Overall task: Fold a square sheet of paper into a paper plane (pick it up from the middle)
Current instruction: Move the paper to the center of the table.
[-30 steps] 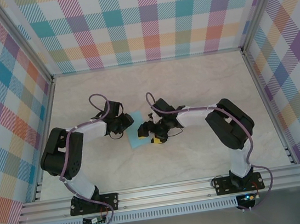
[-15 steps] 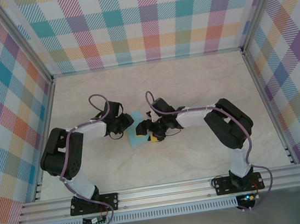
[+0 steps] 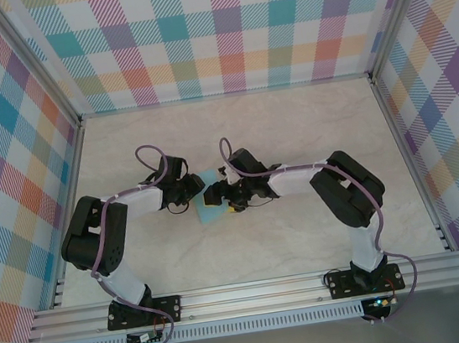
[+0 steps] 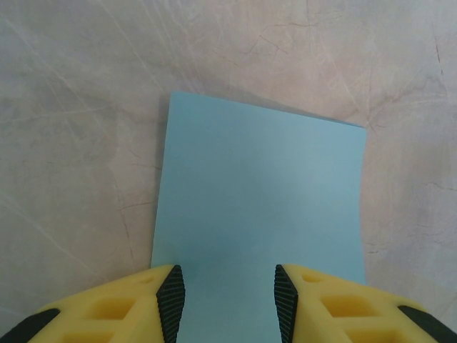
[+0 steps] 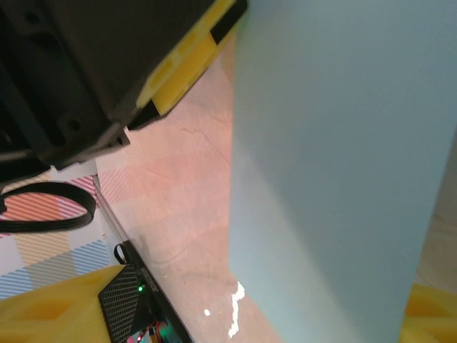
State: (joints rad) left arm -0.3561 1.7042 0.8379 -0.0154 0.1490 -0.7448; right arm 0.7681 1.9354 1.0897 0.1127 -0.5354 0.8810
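I am watching the left fingers [image 4: 170, 300] standing partly open, straddling the near edge of the blue sheet of paper [image 4: 260, 207]. It is lying flat on the table [image 4: 71, 107], its long side running straight away from them. The right fingers [image 5: 64, 304] are spread wide around a raised flap of that sheet, not visibly clamping it.

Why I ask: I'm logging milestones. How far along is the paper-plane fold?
Early. Done: the light-blue square sheet of paper lies on the marbled table between both arms; its visible face shows no creases. In hand: the left gripper straddles one edge, jaws open; the open right gripper has one side apparently raised between its fingers. Left: nose and wing folds.
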